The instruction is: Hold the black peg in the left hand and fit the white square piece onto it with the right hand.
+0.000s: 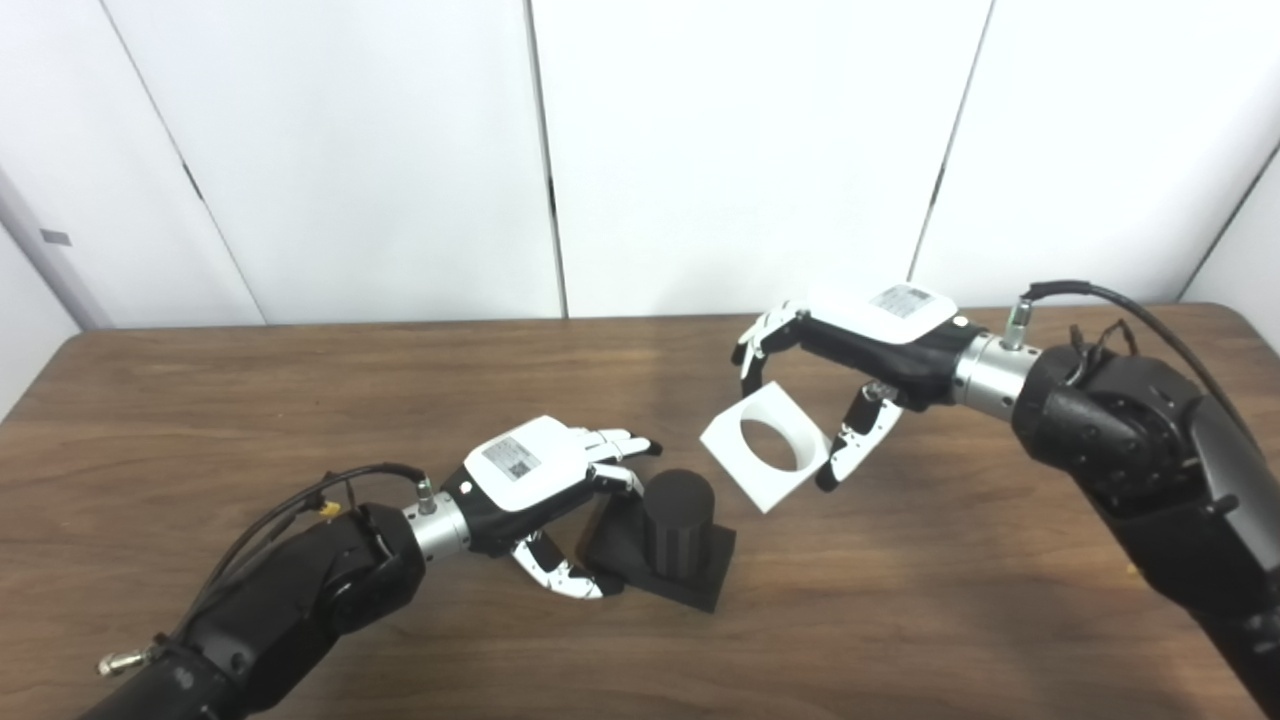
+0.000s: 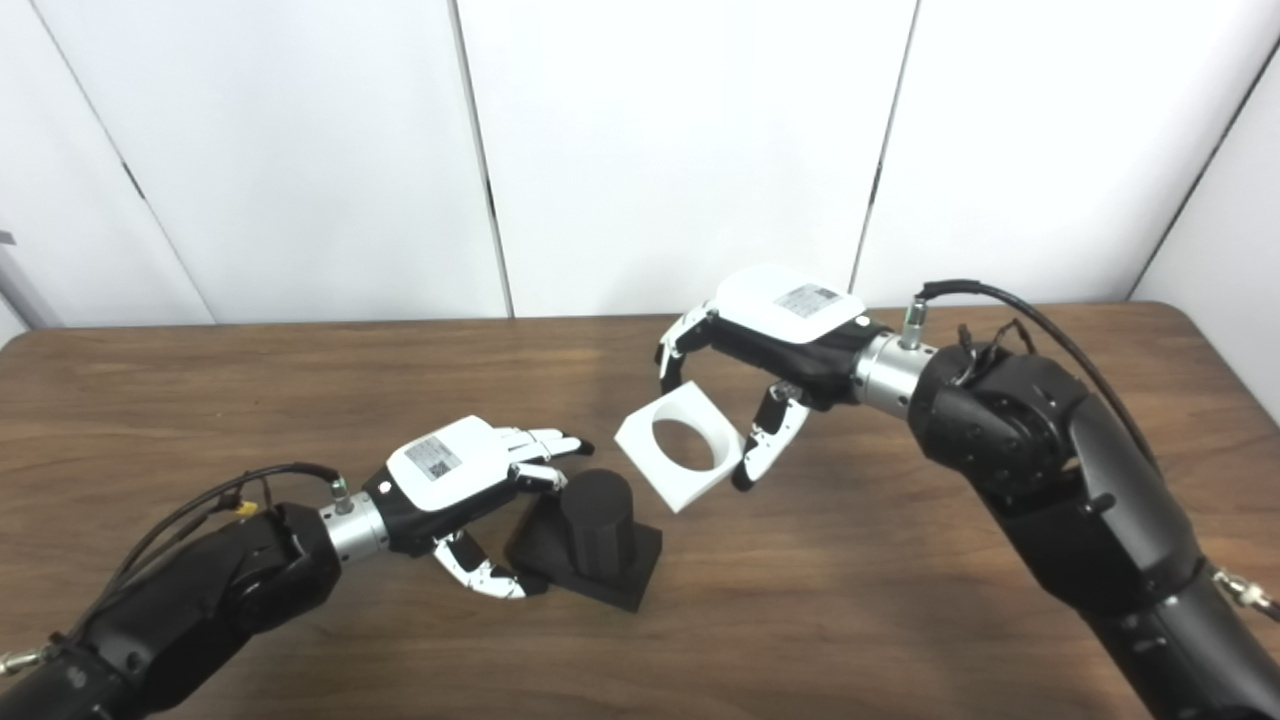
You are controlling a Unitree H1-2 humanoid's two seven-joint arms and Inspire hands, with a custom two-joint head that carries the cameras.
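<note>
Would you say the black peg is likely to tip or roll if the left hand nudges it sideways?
Probably neither. The black peg rises from a wide square base lying flat on the table, so it should slide rather than roll. It looks stiff and solid. The left hand already has fingers at the base, which should steady it.

You had bright, even light from overhead and slightly behind the scene, washing the white wall panels point(image 1: 740, 150) almost to blank. The brown wood-grain tabletop point(image 1: 300, 400) carried a soft pale sheen along its far half. Shadows were faint and diffuse: a soft patch lay under the white square piece with the round hole point(image 1: 765, 447), and the black ribbed cylindrical peg on its square base point(image 1: 675, 540) lost surface detail in its own darkness. Both views were slightly soft, and the panel seams leaned outward toward the edges.
</note>
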